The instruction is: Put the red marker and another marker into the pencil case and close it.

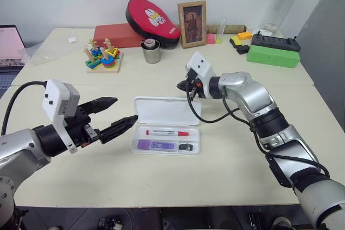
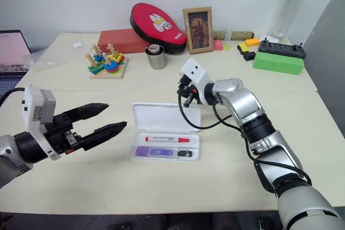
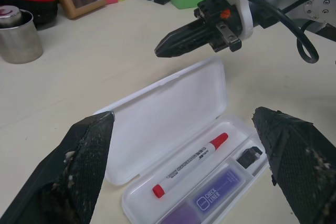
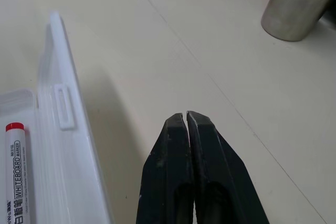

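Note:
The white pencil case [image 1: 141,146] lies open in the middle of the table, its lid [image 1: 167,111] tilted up and leaning back. In its tray lie the red marker [image 1: 167,132], the purple marker [image 1: 155,145] in front of it, and a small black piece [image 1: 186,146]. My right gripper [image 1: 182,85] is shut on nothing and hovers just behind the lid's far edge, pointing left; its fingers [image 4: 187,129] are pressed together. My left gripper [image 1: 124,110] is open and empty, held to the left of the case with its tips pointing at it.
At the back stand a metal cup [image 1: 151,52], a wooden stacking toy [image 1: 103,56], a picture frame [image 1: 192,23], a red pad [image 1: 152,17] and a red box [image 1: 116,35]. A green box [image 1: 272,56] and a bottle [image 1: 285,1] are back right; a laptop [image 1: 11,44] is far left.

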### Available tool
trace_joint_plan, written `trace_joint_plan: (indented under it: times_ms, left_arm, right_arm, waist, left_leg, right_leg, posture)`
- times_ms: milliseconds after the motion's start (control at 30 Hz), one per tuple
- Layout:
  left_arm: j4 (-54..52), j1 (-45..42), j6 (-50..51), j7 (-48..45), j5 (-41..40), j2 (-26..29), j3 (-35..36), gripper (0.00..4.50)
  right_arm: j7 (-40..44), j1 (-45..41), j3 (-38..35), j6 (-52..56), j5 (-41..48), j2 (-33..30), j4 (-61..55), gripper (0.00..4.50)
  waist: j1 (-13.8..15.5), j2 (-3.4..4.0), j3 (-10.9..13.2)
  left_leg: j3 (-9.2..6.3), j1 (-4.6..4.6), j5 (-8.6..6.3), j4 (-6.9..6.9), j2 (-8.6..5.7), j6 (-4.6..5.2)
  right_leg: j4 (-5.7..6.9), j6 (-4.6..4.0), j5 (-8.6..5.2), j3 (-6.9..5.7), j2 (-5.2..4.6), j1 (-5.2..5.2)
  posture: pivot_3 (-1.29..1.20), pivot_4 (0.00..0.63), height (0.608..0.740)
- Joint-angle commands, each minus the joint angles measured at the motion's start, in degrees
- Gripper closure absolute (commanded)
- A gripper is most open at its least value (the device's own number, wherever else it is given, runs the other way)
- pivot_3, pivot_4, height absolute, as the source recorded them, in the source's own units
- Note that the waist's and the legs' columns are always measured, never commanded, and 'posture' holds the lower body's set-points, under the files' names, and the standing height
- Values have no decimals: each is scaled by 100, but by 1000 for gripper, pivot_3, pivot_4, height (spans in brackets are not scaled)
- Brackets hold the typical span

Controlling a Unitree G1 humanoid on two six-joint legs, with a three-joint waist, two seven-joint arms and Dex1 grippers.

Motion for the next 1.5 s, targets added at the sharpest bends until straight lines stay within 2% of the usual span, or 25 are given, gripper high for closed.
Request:
trace_joint_plan:
  times_ms: [33, 267, 467, 700, 900, 1000, 1167, 1367, 1500]
  left_arm:
    - [11, 60, -241, 55, -47, 163, -62, 0]
    - [156, 168, -375, -57, -103, 435, -158, 0]
    - [249, 327, -467, -263, -59, 654, -186, 0]
    - [259, 460, -579, -554, -125, 829, -293, 0]
    - [363, 358, -730, -606, -98, 915, -407, 0]
    - [392, 319, -784, -583, -100, 932, -483, 0]
    - [488, 231, -874, -376, 24, 865, -649, 0]
    - [1421, -383, -1383, 207, 733, 447, -1077, 0]
    - [2200, -718, -1838, 403, 1482, 364, -1399, 0]
  right_arm:
    - [354, 111, 97, -147, -111, -76, -511, 4463]
    - [883, 497, 359, -256, -241, -357, -1323, 4463]
    - [1596, 984, 404, -496, 67, -593, -2410, 4463]
    - [1746, 1345, 1038, -684, -493, -798, -2567, 4463]
    - [1655, 1618, 1668, -970, -1229, -876, -2101, 4463]
    - [1664, 1704, 1661, -1039, -1320, -850, -2002, 4463]
    - [1714, 1752, 1011, -792, -851, -767, -2115, 4463]
    - [1257, 1714, -613, -690, 139, -550, -2146, 4463]
    - [1120, 1610, -1213, -380, 325, -793, -1914, 3804]
  waist:
    - [-1, 0, 0]
    - [0, -1, -1]
    - [-11, 0, 0]
    - [7, -2, -1]
    - [11, -2, -1]
    - [10, -7, -6]
    - [14, -8, -7]
    - [112, -8, -5]
    - [142, -8, -5]
  left_leg:
    - [0, 0, 0, 0, 0, 0]
    - [0, 2, 0, -1, 0, 0]
    - [3, 7, -1, -5, 0, 1]
    - [3, 10, -1, -5, 0, 1]
    - [3, 11, -1, -6, 0, 0]
    - [3, 26, -1, -6, 0, 0]
    - [2, 30, 0, -6, 0, 0]
    - [3, 25, 0, -5, 0, 0]
    - [3, 25, 0, -8, 0, 0]
  right_leg:
    - [0, 0, 0, 0, 0, 0]
    - [1, 0, -1, 1, 0, 0]
    - [1, -1, -1, 4, 0, 1]
    - [2, -1, -2, 3, 0, 3]
    - [1, -1, -2, 3, 0, 3]
    - [1, -1, -2, 4, 0, 16]
    - [1, 0, -2, 4, 0, 20]
    - [3, -1, -1, 3, 0, 17]
    - [-4, -1, -1, 3, 0, 17]
  posture:
    - [0, 150, 740]
    - [0, 150, 740]
    - [0, 150, 740]
    - [0, 150, 740]
    - [0, 150, 740]
    - [0, 150, 740]
    - [0, 150, 740]
    - [0, 150, 740]
    - [0, 150, 740]
